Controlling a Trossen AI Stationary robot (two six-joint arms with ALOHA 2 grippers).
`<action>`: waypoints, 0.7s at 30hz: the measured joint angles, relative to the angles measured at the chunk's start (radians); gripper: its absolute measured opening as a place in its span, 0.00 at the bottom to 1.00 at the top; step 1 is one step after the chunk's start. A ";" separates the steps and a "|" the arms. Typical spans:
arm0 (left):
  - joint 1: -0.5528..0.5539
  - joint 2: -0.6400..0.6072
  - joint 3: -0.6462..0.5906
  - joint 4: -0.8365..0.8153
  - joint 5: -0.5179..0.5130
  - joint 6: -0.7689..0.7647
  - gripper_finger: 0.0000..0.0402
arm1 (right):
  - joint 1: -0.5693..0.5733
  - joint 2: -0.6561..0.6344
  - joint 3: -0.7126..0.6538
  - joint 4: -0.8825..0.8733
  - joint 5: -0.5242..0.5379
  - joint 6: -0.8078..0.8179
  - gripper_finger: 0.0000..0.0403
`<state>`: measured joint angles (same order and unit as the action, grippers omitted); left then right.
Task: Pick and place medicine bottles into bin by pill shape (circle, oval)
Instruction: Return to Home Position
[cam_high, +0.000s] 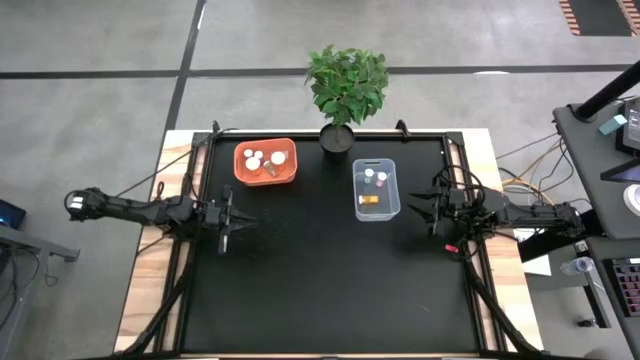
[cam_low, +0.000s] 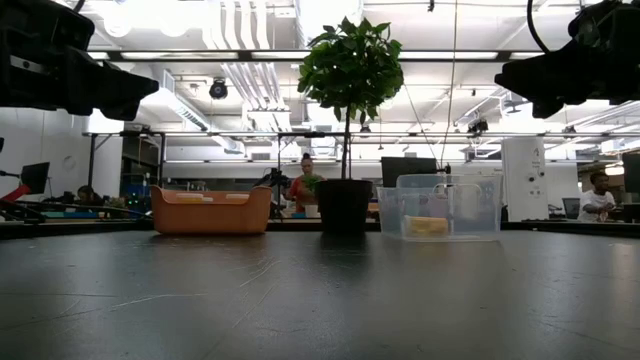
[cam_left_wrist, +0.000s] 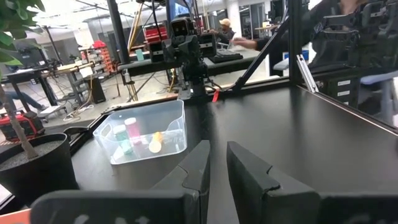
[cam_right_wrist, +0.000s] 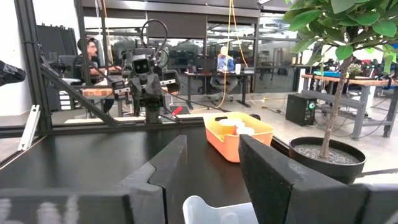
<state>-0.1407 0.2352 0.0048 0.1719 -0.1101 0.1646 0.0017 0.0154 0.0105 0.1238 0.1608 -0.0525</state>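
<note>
We saw the black tabletop (cam_high: 320, 280) carrying a potted plant (cam_high: 346, 85) at its back edge, set between an orange bin (cam_high: 239, 166) and a transparent bin (cam_high: 376, 213). The orange bin held several white-capped medicine bottles (cam_high: 262, 160); the transparent bin held a few more, one showing orange. The left tool (cam_left_wrist: 217, 149) hung over the tabletop's left side, its fingers narrowly parted and empty. The right tool (cam_right_wrist: 214, 146) hung just beside the transparent bin, spread wider, also empty.
</note>
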 joint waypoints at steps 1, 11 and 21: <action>0.000 0.000 0.000 0.000 0.000 0.000 0.09 | 0.000 0.000 0.000 0.000 0.000 0.000 0.35; 0.000 0.000 0.000 0.000 0.000 0.000 0.09 | 0.000 0.000 0.000 0.000 0.000 0.000 0.33; 0.000 0.000 0.000 0.000 0.000 0.000 0.09 | 0.000 0.000 0.000 0.000 0.000 0.000 0.34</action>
<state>-0.1407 0.2352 0.0048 0.1715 -0.1101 0.1645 0.0015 0.0154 0.0105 0.1238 0.1610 -0.0525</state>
